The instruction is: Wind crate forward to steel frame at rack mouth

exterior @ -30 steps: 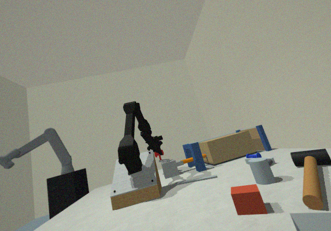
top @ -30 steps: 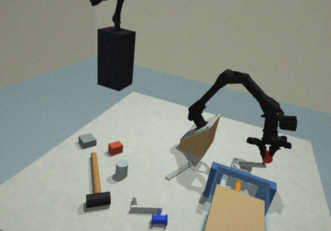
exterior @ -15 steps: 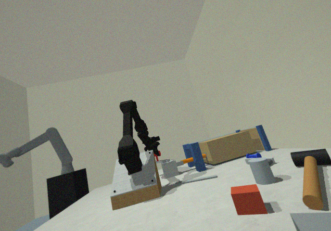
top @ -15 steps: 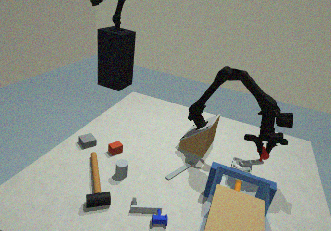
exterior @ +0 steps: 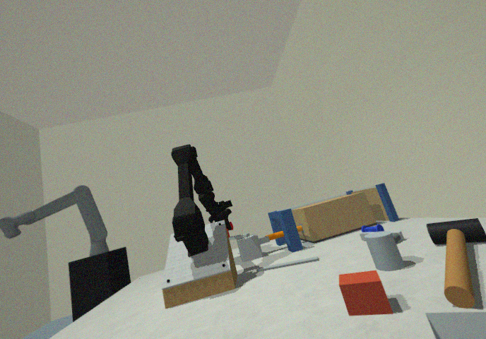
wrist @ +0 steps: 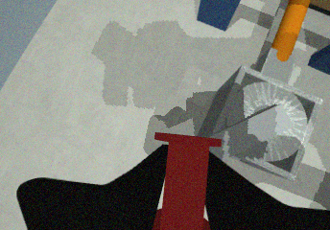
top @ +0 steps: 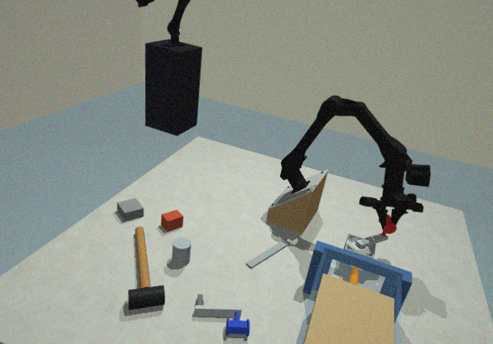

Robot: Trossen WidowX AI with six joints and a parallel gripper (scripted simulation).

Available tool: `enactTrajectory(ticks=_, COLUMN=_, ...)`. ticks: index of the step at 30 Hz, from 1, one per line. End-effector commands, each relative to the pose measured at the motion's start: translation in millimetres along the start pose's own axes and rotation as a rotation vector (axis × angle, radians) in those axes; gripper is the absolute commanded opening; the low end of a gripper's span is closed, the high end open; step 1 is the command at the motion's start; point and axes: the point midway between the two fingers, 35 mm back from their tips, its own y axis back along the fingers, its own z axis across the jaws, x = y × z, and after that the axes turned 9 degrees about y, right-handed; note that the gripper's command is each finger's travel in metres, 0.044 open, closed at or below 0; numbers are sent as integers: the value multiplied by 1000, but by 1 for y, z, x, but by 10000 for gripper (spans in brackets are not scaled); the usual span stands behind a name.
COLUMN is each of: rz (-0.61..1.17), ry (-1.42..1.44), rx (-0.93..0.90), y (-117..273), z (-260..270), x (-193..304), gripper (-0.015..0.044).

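Seen in the top view, with twelve o'clock at the picture's upper edge, the jaws [top: 389, 228] [exterior: 228, 228] are closed on the red knob [top: 390, 226] [exterior: 232, 226] [wrist: 187, 184] of the winch handle. Its grey crank arm [top: 375, 240] points from the hub toward about three o'clock, over the boxy grey winch [top: 370, 248] [exterior: 250, 247] [wrist: 243, 72].

At six o'clock from the winch, an orange strap [top: 354, 275] [exterior: 275, 235] [wrist: 290, 35] runs through the blue steel frame [top: 362, 259] [exterior: 290, 232] [wrist: 217, 13] to the tan crate [top: 350, 310] [exterior: 338, 216]. The crate appears to sit flat, its front set back from the frame with a gap between.

The arm's wedge-shaped base [top: 296, 221] [exterior: 201, 288] stands at ten o'clock from the winch. A pale flat bar [top: 266, 254] [exterior: 292, 263] lies on the desk [top: 214, 182] [exterior: 280, 307] [wrist: 53, 110] toward nine, with the black-headed mallet [top: 145, 297] [exterior: 457, 232] well beyond. Toward eight lies a second crank with a blue grip [top: 238, 327] [exterior: 371, 228].
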Motion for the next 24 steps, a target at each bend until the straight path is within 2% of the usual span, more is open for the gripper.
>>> enactTrajectory(ticks=1, rz=25, ry=13, rx=10, y=2, z=-6, x=15, gripper=0)
enactTrajectory(ticks=24, rz=27, ry=14, rx=11, y=12, z=-31, x=40, gripper=0)
